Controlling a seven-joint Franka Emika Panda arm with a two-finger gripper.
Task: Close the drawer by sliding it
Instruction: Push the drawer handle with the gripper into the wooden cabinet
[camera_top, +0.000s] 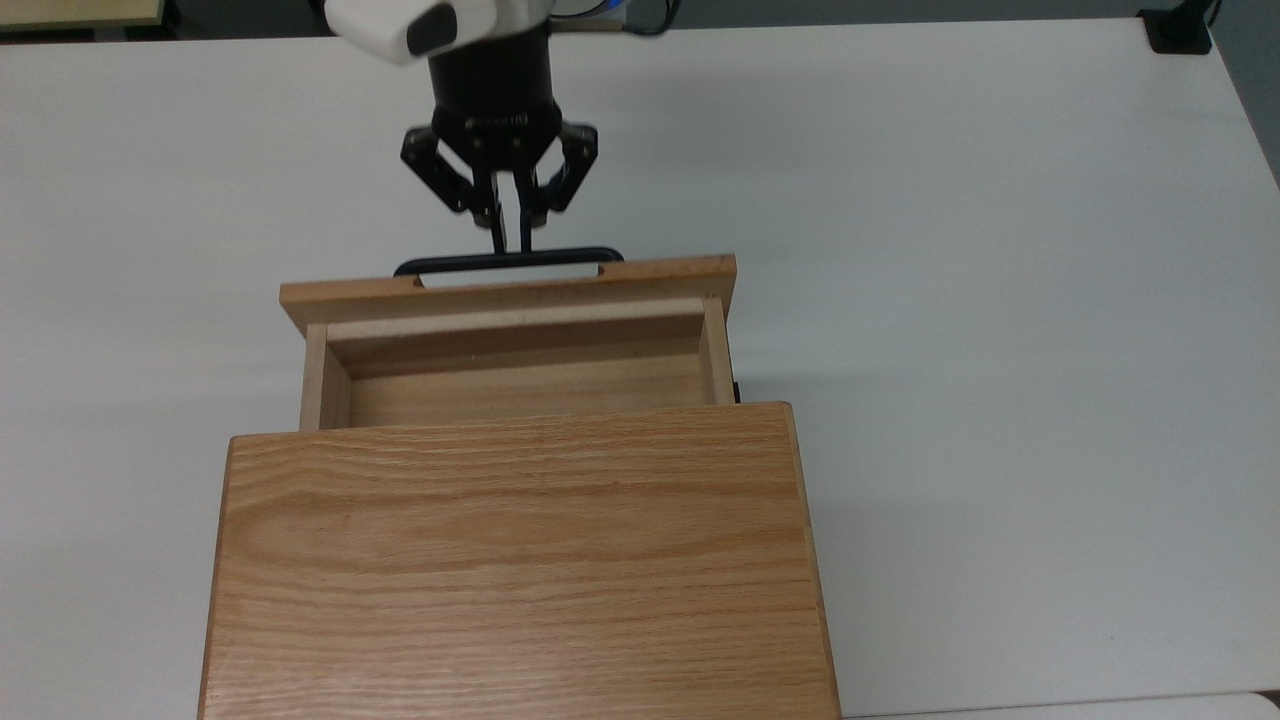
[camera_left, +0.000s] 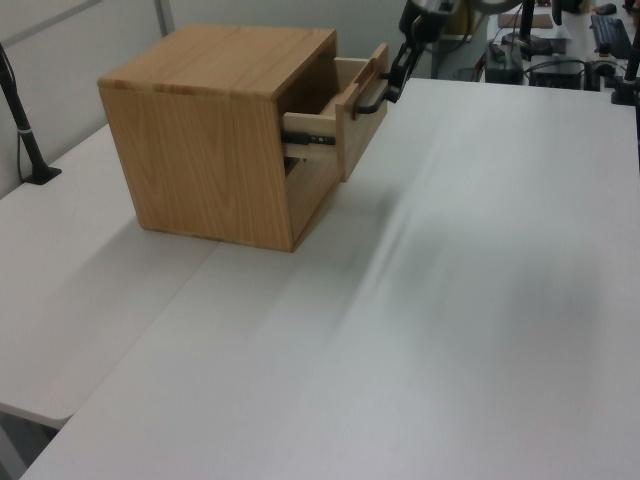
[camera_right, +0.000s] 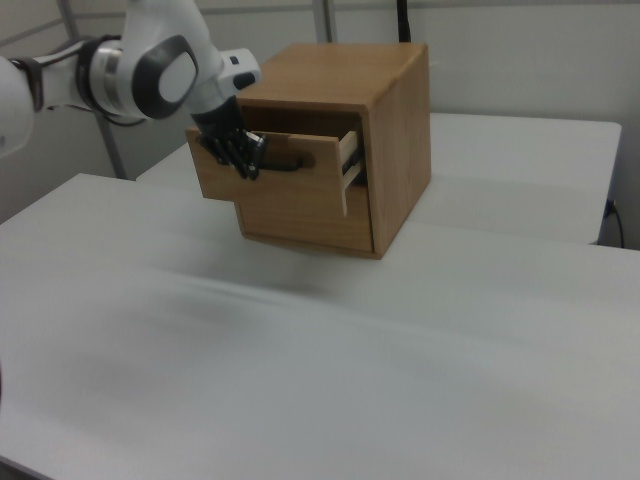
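Now gripper (camera_top: 510, 243) fingers nearly together, tips against handle (camera_top: 508, 259) — drawer (camera_top: 510, 345) partly out of cabinet (camera_top: 515, 560).

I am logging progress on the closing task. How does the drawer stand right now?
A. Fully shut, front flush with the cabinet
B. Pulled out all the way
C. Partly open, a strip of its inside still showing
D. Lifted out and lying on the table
C: the drawer still juts from the cabinet, with the gripper at its black handle.
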